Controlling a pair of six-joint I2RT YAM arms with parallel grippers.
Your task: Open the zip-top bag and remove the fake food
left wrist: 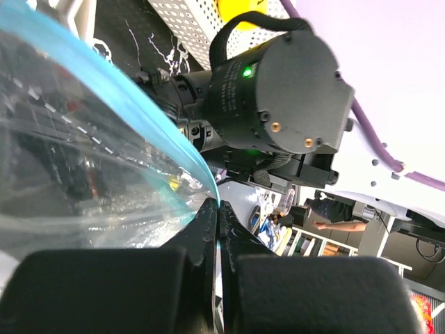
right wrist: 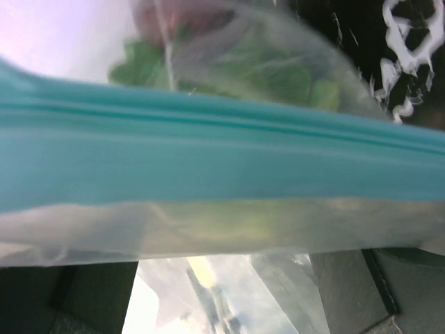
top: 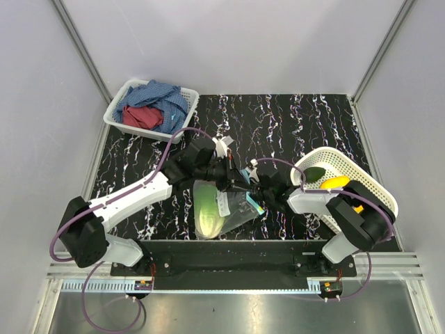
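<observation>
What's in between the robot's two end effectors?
The teal zip strip of the bag. The left wrist view shows the left end effector shut on it; the right wrist view shows it stretching across the open right end effector.

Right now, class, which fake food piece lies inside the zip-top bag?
The light-green lettuce; the yellow lemon and the dark green piece sit in the white oval basket instead.

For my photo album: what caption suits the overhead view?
Left gripper shut on a bag of lettuce, right gripper open at its teal zip.
</observation>
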